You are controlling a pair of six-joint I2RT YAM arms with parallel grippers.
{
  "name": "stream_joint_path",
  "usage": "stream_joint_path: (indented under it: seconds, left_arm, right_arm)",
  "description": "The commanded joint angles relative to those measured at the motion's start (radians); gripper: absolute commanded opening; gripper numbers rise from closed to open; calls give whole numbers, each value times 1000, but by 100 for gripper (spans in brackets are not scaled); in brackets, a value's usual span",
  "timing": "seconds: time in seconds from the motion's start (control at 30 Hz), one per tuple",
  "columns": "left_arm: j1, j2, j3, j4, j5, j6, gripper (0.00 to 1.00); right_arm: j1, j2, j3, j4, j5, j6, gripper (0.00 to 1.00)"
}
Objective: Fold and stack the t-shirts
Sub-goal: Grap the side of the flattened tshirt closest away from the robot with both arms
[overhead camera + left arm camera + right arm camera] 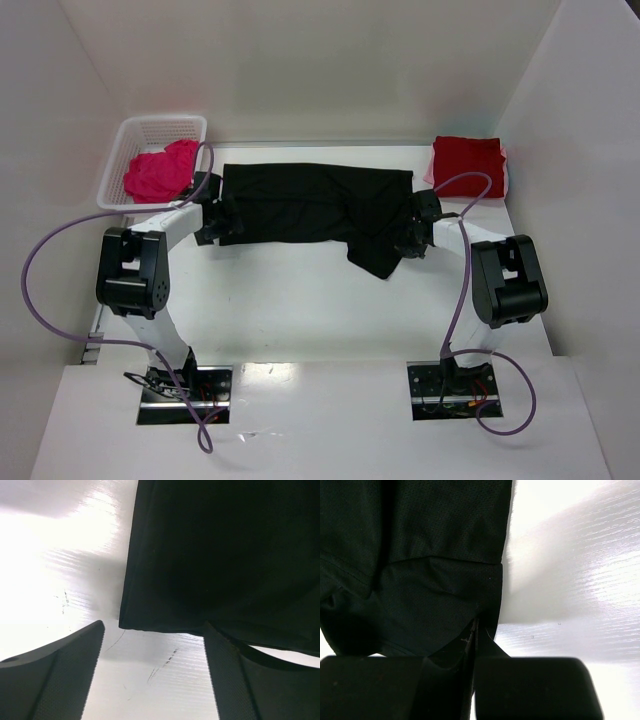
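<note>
The black t-shirt [310, 205] lies spread across the middle of the table, with a flap drooping toward the front right. My left gripper [213, 218] is at its left edge and open. In the left wrist view the shirt's hem [165, 622] lies just past the fingertips [92, 635], and only bare table lies between them at the left gripper [155, 647]. My right gripper [410, 238] is at the shirt's right edge, and its jaws [476, 632] are pressed together on the black cloth [420, 555]. The magenta-pink t-shirt [160, 172] lies bunched in the basket. A folded dark red t-shirt [467, 160] sits at the back right.
The white mesh basket [128, 135] stands at the back left corner. White walls close in the table at the back and on both sides. Purple cables loop from both arms. Bare white table [300, 310] lies between the shirt and the arm bases.
</note>
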Motion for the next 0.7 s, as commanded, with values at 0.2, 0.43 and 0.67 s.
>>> stream_joint_path:
  seconds: [0.2, 0.43, 0.67]
  left_arm:
    - [8, 13, 5, 19, 6, 21, 62]
    - [8, 23, 5, 19, -14, 21, 54]
    - [8, 33, 5, 9, -36, 12, 52]
  right_arm:
    - [7, -35, -7, 33, 34, 7, 0]
    - [7, -35, -7, 33, 43, 7, 0]
    - [7, -35, -7, 33, 43, 7, 0]
